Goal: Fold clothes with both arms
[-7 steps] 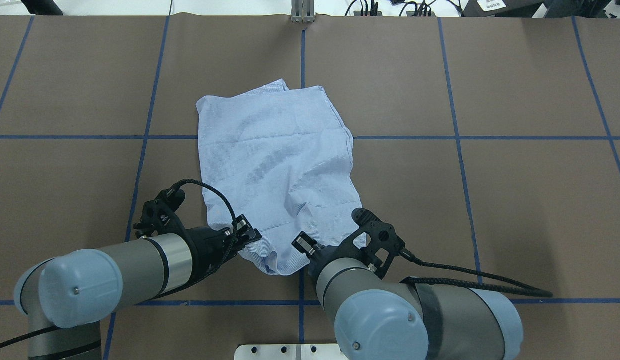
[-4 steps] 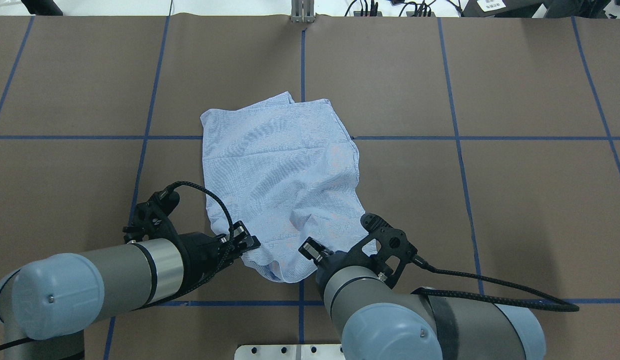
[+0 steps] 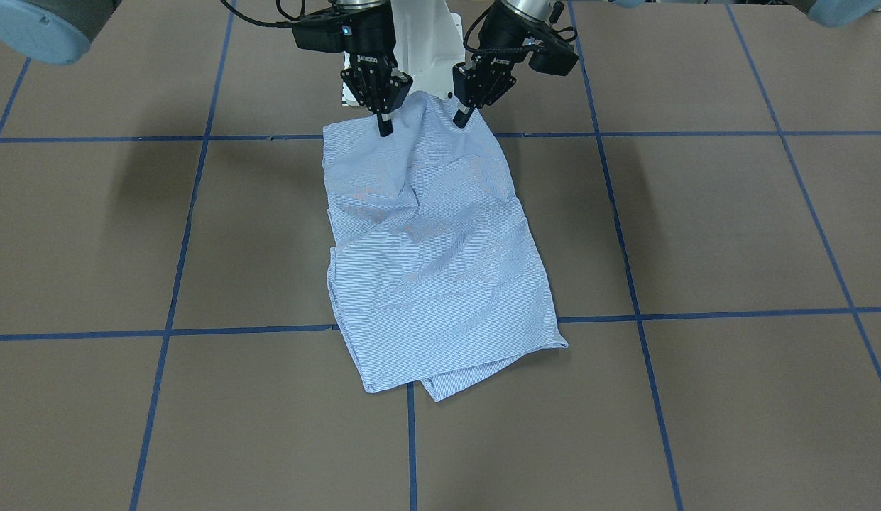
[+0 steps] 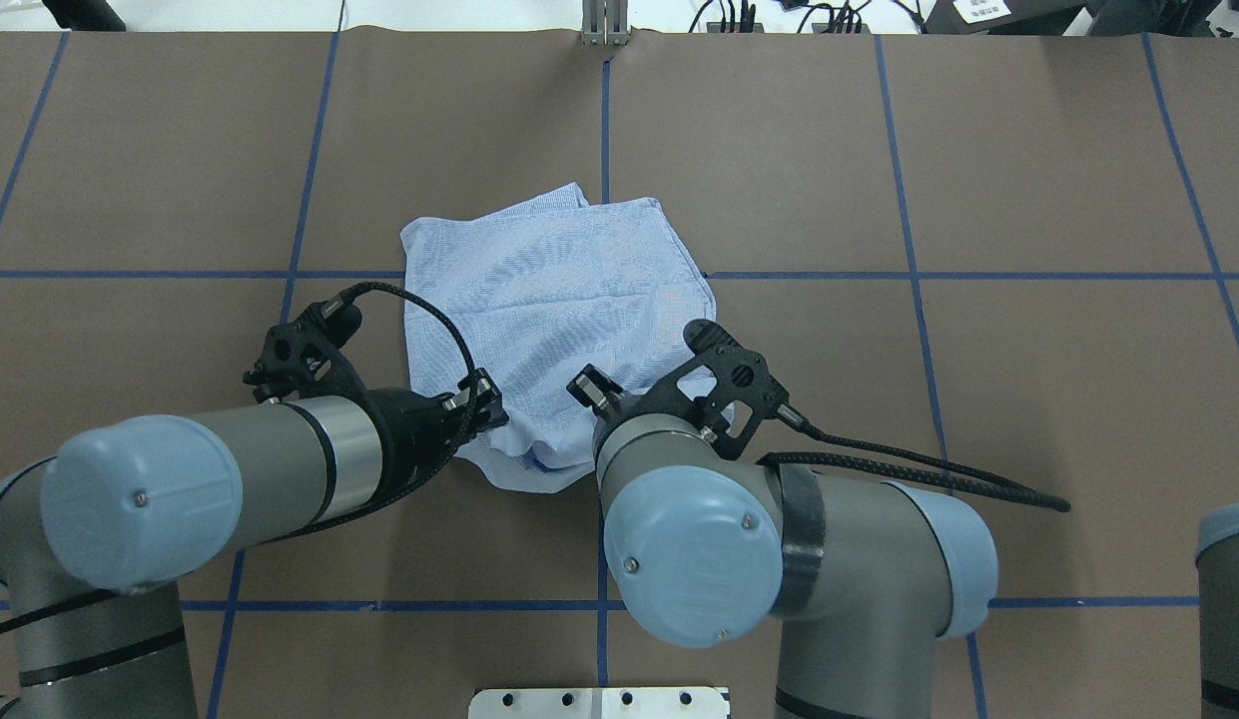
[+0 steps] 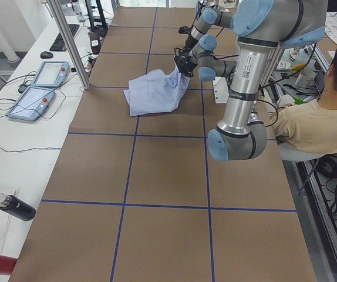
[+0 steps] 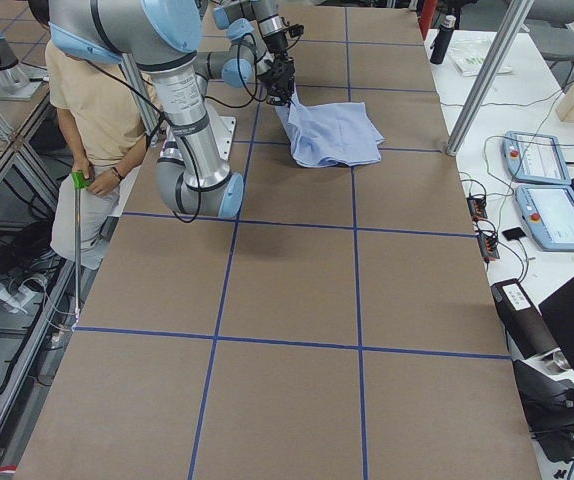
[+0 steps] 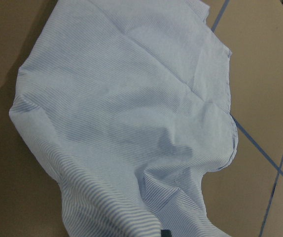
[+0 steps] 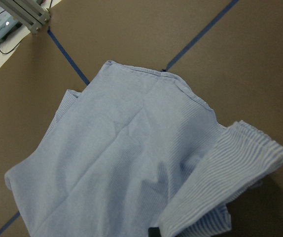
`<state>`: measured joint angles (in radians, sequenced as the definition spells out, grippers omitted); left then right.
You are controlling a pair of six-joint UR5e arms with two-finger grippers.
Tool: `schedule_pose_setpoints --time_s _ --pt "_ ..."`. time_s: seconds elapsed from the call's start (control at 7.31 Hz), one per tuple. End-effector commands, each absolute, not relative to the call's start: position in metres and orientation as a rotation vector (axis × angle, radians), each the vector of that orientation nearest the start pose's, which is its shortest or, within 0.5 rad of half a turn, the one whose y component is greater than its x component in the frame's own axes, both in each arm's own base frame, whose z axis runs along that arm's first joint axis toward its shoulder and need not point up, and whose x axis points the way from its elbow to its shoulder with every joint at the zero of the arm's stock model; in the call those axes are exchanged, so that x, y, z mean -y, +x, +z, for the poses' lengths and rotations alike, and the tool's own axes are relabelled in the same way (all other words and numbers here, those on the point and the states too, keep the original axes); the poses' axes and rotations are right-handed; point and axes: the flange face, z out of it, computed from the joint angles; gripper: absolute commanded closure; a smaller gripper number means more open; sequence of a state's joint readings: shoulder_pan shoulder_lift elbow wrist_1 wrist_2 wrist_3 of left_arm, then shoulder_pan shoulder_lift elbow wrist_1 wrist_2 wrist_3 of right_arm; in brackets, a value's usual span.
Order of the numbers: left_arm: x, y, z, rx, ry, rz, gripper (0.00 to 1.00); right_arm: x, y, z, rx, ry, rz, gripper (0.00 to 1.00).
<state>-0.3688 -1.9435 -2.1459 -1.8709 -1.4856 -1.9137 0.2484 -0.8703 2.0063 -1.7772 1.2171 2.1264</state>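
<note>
Currently shirt (image 3: 433,255) edge pinched: left end effector (image 3: 460,118), right end effector (image 3: 385,127).

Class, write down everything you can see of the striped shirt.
The shirt is light blue-and-white fine-striped cloth, folded into a rough oblong, creased. Its far part lies flat on the brown table; the edge nearest the robot is lifted, pinched by the left end effector and right end effector.

— What surrounds the table (image 4: 1028,150)?
— I see brown covering, gridded with blue tape lines (image 4: 914,275). A white bench (image 5: 16,135) along the far side carries two pendants (image 5: 50,73), a keyboard (image 5: 63,36) and a dark bottle (image 5: 16,207). An operator (image 5: 318,126) in beige sits nearside.
</note>
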Motion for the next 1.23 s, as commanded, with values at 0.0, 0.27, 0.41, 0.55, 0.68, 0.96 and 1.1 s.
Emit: schedule_pose_setpoints --time_s 0.0,0.27,0.41,0.55,0.68,0.96,1.1 --pt "0.380 0.408 0.185 -1.195 0.218 -0.656 1.00 0.354 -0.515 0.096 0.962 0.247 0.918 1.00" --pt "0.442 0.429 0.196 -1.114 0.271 -0.672 1.00 0.399 -0.536 0.084 0.912 0.240 0.917 1.00" --pt "0.476 0.440 0.207 -1.062 0.299 -0.678 1.00 0.429 -0.565 0.084 0.929 0.240 0.926 1.00" --pt "0.509 0.453 0.222 -0.992 0.327 -0.665 1.00 0.466 -0.598 0.083 0.939 0.258 0.933 1.00" --pt "0.530 0.459 0.238 -0.961 0.344 -0.659 1.00 0.493 -0.615 0.087 0.921 0.253 0.934 1.00" --pt "0.568 0.466 0.276 -0.965 0.398 -0.631 1.00 0.522 -0.613 0.101 0.911 0.232 0.923 1.00" --pt "0.577 0.475 0.290 -0.943 0.391 -0.633 1.00 0.526 -0.612 0.104 0.905 0.230 0.927 1.00"
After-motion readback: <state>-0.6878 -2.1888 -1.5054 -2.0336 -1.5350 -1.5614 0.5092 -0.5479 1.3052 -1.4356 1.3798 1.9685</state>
